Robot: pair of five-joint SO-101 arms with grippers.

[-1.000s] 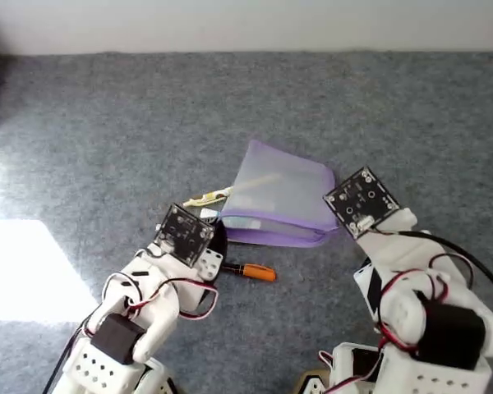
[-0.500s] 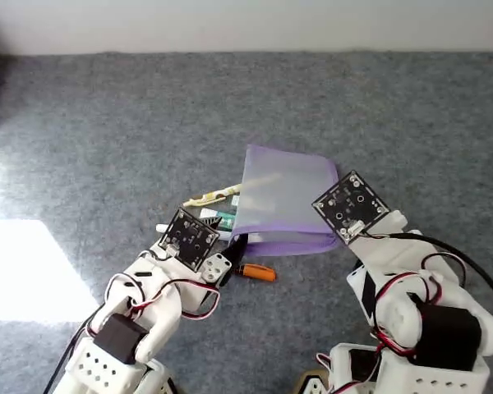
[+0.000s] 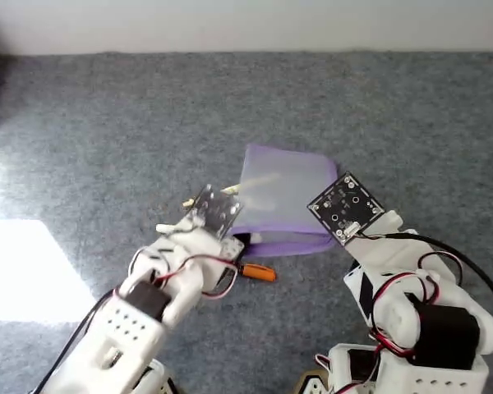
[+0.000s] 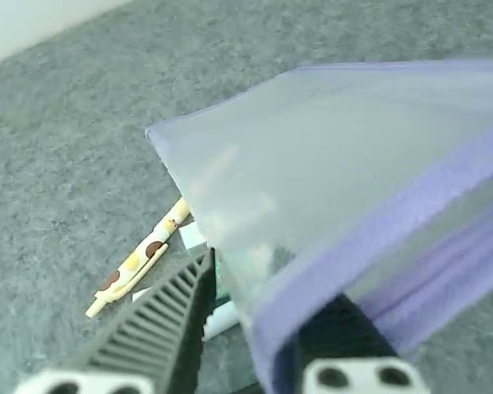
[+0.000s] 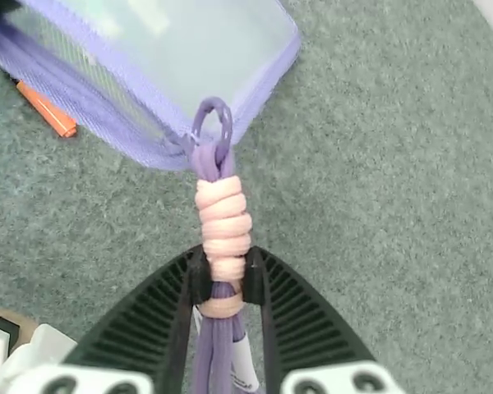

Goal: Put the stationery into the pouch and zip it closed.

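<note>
The translucent purple pouch lies mid-table, with pale items dimly visible beneath it. My left gripper is open at the pouch's near left corner, and the purple rim runs between its fingers. My right gripper is shut on the pink and purple zip cord, which is tied to the zip ring at the pouch's right corner. A cream spotted pen and a green and white item lie beside the pouch under the left arm. An orange marker lies just in front of the pouch.
The grey carpet-like table top is bare to the left, back and right. A white stick-like item pokes out left of the left arm. The right arm's body fills the near right corner.
The left arm has shifted slightly right at the pouch's left corner, covering the pen. The right arm has shifted slightly left with the cord, and the pouch turned a little.
</note>
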